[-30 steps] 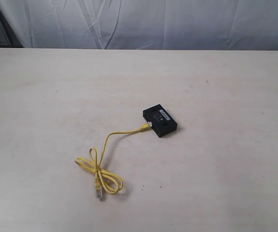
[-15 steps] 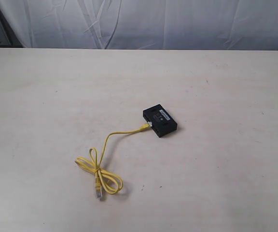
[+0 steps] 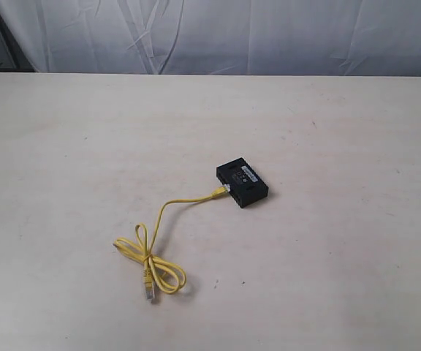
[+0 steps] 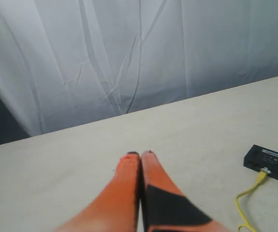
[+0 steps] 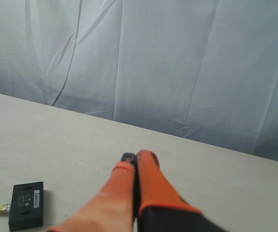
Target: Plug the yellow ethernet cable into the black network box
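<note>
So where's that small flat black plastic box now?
In the exterior view the small flat black plastic box lies right of centre on the pale table, with one end of the thin yellow cable reaching its left edge.

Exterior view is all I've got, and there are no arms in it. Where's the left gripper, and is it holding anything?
Observer: The left gripper hangs over the table, jaws shut together with nothing between them, well apart from the black network box.
Operator: And the right one?
Observer: The right gripper is the same: jaws shut, empty, and clear of the box.
</note>
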Robot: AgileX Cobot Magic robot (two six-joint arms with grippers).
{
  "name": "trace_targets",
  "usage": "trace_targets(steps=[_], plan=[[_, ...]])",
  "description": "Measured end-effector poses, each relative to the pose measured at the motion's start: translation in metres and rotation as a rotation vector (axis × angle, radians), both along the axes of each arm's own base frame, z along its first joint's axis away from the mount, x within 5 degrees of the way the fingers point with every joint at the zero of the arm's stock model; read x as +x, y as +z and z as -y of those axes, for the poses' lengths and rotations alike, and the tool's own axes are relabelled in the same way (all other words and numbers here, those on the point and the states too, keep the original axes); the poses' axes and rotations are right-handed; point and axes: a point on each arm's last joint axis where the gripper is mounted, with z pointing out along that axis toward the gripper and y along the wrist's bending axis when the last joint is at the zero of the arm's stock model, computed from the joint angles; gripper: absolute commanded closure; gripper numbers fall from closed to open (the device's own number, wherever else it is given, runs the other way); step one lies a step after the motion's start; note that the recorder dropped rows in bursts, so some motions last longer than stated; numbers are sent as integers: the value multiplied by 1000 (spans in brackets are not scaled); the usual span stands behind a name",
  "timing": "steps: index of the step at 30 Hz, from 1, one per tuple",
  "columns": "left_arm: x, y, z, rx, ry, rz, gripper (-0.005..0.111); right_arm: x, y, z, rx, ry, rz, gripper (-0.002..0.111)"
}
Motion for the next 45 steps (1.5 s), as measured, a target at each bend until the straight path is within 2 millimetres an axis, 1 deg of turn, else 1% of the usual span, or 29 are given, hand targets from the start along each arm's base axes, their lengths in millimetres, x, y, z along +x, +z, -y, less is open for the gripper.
trace_targets(steps=[1, 4, 5, 8, 10, 13, 26, 42, 45], plan=[[-2, -10, -2, -15, 33, -8, 106, 0, 0, 0, 0, 0, 0, 109], [-6, -28, -7, -57, 105, 15, 106, 0, 0, 0, 0, 0, 0, 109], [-7, -37, -9, -76, 137, 21, 106, 0, 0, 0, 0, 0, 0, 109], [-8, -56, -13, -140, 216, -1, 106, 0, 0, 0, 0, 0, 0, 109], [-8, -69, -15, -157, 251, -20, 106, 0, 0, 0, 0, 0, 0, 109], [-7, -84, -15, -158, 268, -60, 106, 0, 0, 0, 14, 2, -3, 109], [-7, -85, -16, -132, 271, -54, 106, 0, 0, -1, 18, 3, -4, 109], [-7, -85, -16, -139, 272, -55, 106, -1, 0, -1, 34, 5, -7, 109], [-7, -85, -16, -139, 272, -55, 106, -3, -2, 3, 44, -34, 3, 109]])
